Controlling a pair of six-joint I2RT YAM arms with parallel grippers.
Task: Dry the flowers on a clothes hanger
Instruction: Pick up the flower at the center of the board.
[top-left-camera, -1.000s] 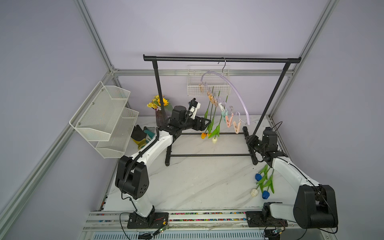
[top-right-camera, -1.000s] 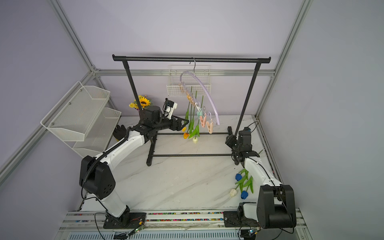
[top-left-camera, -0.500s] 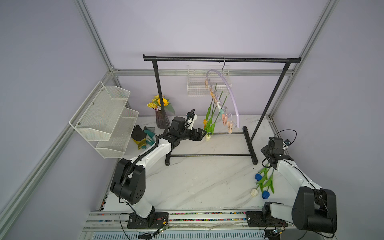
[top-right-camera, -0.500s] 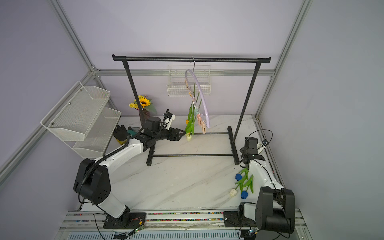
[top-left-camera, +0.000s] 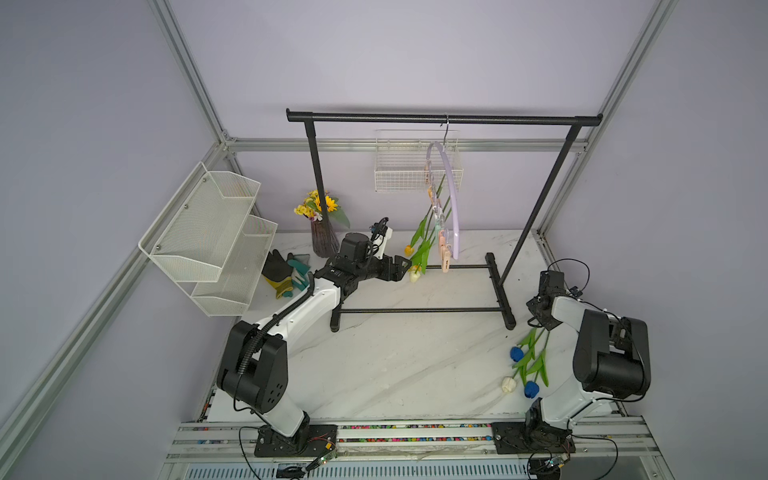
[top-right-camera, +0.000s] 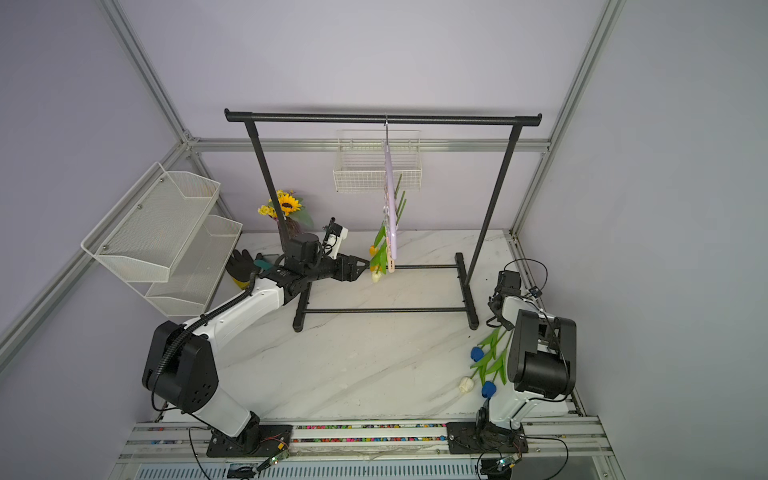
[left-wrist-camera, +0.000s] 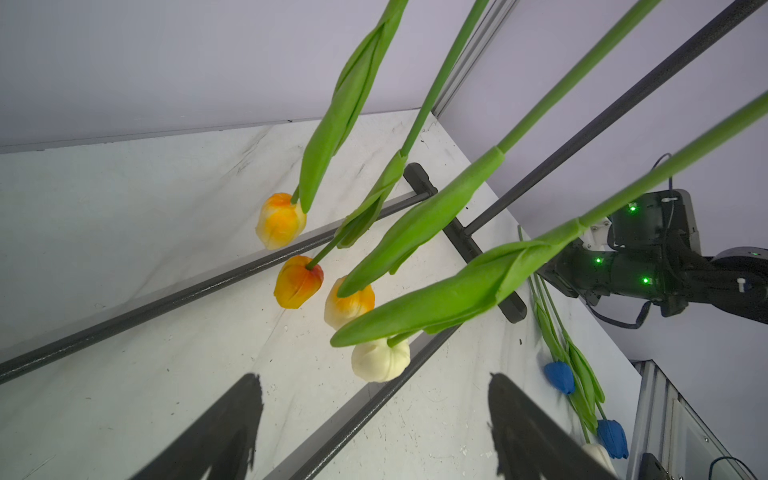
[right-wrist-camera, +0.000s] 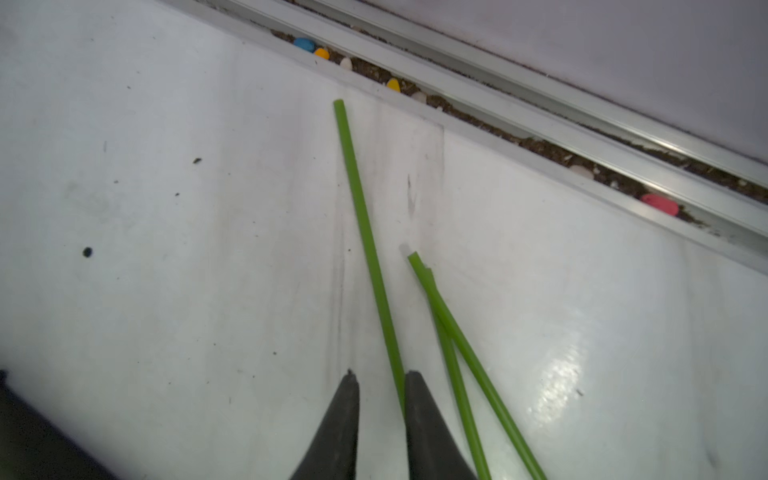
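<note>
Jaws on the right arm have come down to the worktop (right-wrist-camera: 166, 270) — almost shut round one tulip stem (right-wrist-camera: 368, 249), grip not sure. Left jaws wide, empty, hung tulips (left-wrist-camera: 298, 281) just ahead — fifth flower next, I think.

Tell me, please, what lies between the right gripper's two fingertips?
A single green tulip stem passes between the fingertips of the right gripper, close against one of them, as the right wrist view shows.

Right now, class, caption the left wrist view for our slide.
Four green-stemmed artificial tulips, orange and cream, hang head-down over the white marble tabletop.
</note>
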